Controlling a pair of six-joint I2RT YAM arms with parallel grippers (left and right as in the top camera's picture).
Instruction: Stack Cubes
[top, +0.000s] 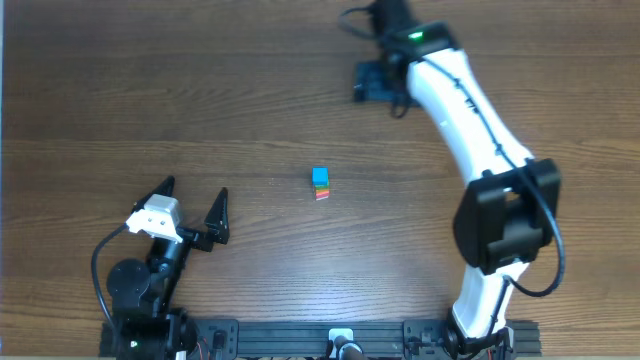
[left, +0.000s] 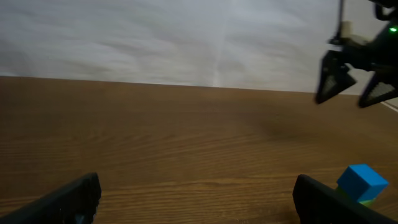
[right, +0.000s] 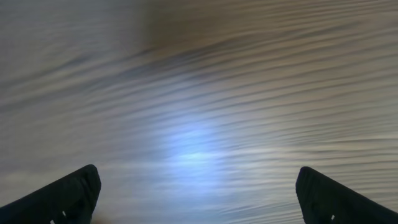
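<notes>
A small stack of cubes (top: 320, 184) stands in the middle of the wooden table, a blue cube (top: 320, 177) on top with green and red showing beneath. The blue cube (left: 362, 182) also appears in the left wrist view. My left gripper (top: 196, 205) rests open near the table's front left, well left of the stack, with nothing between its fingers. My right gripper (top: 372, 82) hovers open over bare wood at the far side of the table, up and right of the stack. The left wrist view shows the right gripper (left: 354, 85) raised above the table.
The wooden table (top: 150, 90) lies bare around the stack. A white wall (left: 155, 37) rises behind the table's far edge. The right arm (top: 465, 110) stretches diagonally from the front right to the back.
</notes>
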